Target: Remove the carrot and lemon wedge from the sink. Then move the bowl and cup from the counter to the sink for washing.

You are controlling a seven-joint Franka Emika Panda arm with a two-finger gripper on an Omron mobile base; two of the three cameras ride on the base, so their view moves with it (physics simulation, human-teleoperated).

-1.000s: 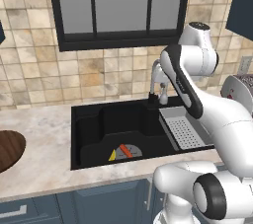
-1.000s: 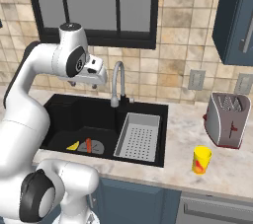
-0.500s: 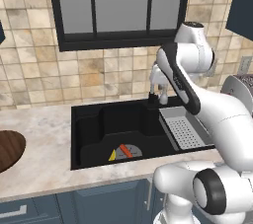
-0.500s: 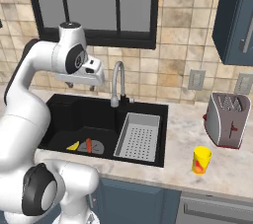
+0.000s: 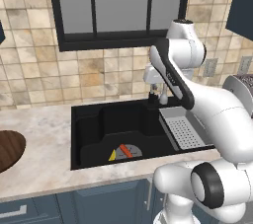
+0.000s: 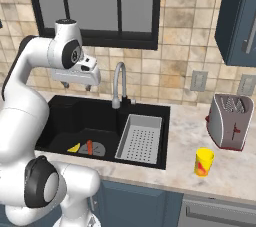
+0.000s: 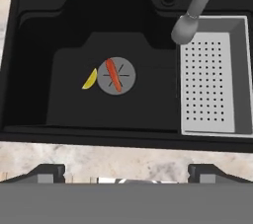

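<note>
The black sink (image 7: 29, 45) lies straight below my gripper (image 7: 126, 173), which hangs high above it, open and holding nothing. The slim orange-red carrot (image 7: 113, 75) lies across the round grey drain (image 7: 123, 82), and the yellow lemon wedge (image 7: 90, 79) rests just beside it on the basin floor. From the base cameras, the carrot (image 5: 124, 151) and lemon wedge (image 5: 112, 156) sit near the sink's front, with the gripper (image 6: 77, 86) up beside the faucet (image 6: 119, 83). The brown bowl (image 5: 7, 150) sits on the counter's (image 5: 44, 129) far left. The yellow cup (image 6: 204, 162) stands right of the sink.
A grey perforated tray (image 7: 207, 80) fills the sink's right part, under the curved faucet spout (image 7: 195, 8). A silver toaster (image 6: 230, 122) stands behind the cup. A tiled wall and dark window (image 5: 118, 6) back the counter.
The hand has drifted a little leftward and slightly lower over the sink. Carrot, lemon wedge, bowl and cup have not moved.
</note>
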